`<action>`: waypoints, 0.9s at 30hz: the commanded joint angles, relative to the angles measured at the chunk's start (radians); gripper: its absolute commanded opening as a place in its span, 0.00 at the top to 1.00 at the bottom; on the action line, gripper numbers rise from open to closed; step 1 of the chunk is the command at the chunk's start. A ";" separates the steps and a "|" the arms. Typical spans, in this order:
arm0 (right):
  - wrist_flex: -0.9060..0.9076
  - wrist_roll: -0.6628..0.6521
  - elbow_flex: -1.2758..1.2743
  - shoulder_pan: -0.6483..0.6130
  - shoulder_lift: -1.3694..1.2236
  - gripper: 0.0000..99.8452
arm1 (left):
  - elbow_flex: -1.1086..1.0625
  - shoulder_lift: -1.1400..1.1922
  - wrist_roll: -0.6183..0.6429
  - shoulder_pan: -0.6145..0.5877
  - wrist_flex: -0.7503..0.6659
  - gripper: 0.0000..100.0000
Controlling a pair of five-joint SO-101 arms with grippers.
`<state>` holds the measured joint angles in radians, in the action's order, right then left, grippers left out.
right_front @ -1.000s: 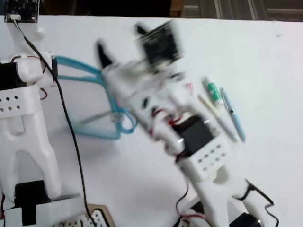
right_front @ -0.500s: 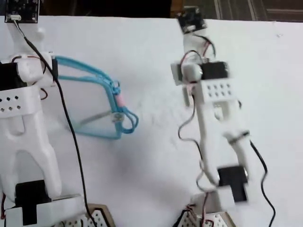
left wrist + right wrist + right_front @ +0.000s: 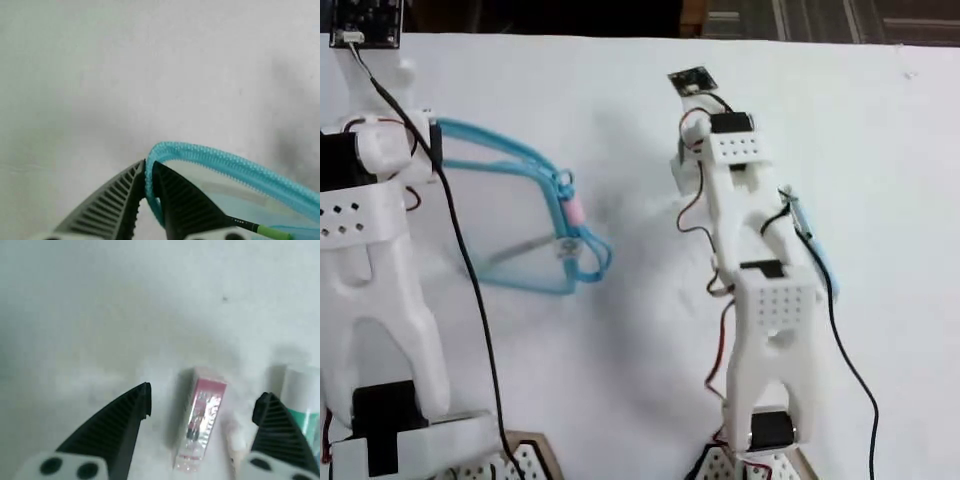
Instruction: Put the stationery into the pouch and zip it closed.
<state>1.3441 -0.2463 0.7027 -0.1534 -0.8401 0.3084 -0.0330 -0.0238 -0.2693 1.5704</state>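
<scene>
Pinching the blue rim of the pouch (image 3: 227, 163), the left gripper (image 3: 148, 171) is closed tight; the right gripper (image 3: 204, 396) spreads wide above the pink box (image 3: 202, 432).

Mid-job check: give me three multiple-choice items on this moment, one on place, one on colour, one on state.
1. What lies under the right end effector? A) pink box B) stapler C) scissors
2. Colour of the pouch edging? A) red B) blue C) yellow
3. State of the left end effector? A) wide open B) shut on the pouch edging C) holding a pen
Answers: A, the pink box shows between its open fingers; B, the pouch edging is blue; B, its fingers pinch the pouch edging.
</scene>
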 commanded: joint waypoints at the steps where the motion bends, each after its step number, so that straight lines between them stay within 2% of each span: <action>1: 0.094 -0.008 0.239 0.012 -0.130 0.67 | -0.021 0.108 0.008 0.002 0.052 0.98; 5: 0.246 -0.008 0.479 0.015 -0.262 0.72 | -0.021 0.108 0.008 0.005 0.052 0.98; 9: 0.329 -0.009 0.671 0.025 -0.358 0.89 | -0.021 0.108 0.008 0.005 0.052 0.98; 12: 0.367 -0.077 0.755 0.025 -0.407 0.99 | -0.021 0.108 0.008 0.005 0.052 0.98; 20: 0.424 -0.086 0.956 0.028 -0.367 0.98 | -0.021 0.108 0.008 0.005 0.054 0.98; 25: 0.429 -0.078 0.961 0.018 -0.173 0.98 | -0.021 0.108 0.008 0.004 0.055 0.98; 27: 0.429 -0.020 0.962 0.008 -0.061 0.98 | -0.021 0.108 0.008 0.004 0.057 0.98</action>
<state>1.7507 -0.3168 1.6187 -0.1320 -1.1101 0.3084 -0.0330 -0.0238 -0.2693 1.5704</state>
